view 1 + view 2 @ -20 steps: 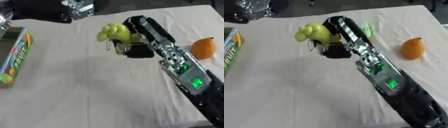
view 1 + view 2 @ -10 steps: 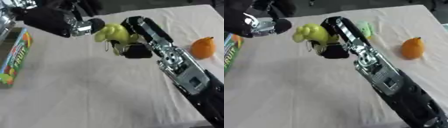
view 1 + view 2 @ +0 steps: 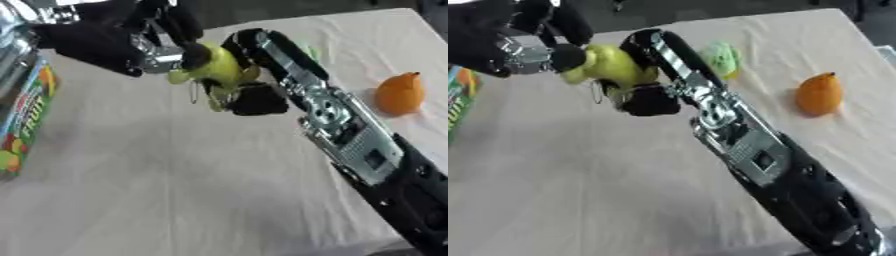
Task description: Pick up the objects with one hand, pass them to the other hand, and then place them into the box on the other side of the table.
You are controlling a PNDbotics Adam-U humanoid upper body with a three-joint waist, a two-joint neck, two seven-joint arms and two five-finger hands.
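handover | yellow-green toy fruit [image 3: 219, 67] held off the worktop [image 3: 175, 180], far centre | right hand [image 3: 249, 92] curled round it from the right | left hand [image 3: 131, 42] touching its left side, fingers closing on it | box [image 3: 22, 120] lies left, nearer the left hand

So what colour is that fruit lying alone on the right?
Orange, clearest in the right eye view.

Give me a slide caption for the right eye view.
Right hand holds a yellow toy above the table while the left hand closes on it.
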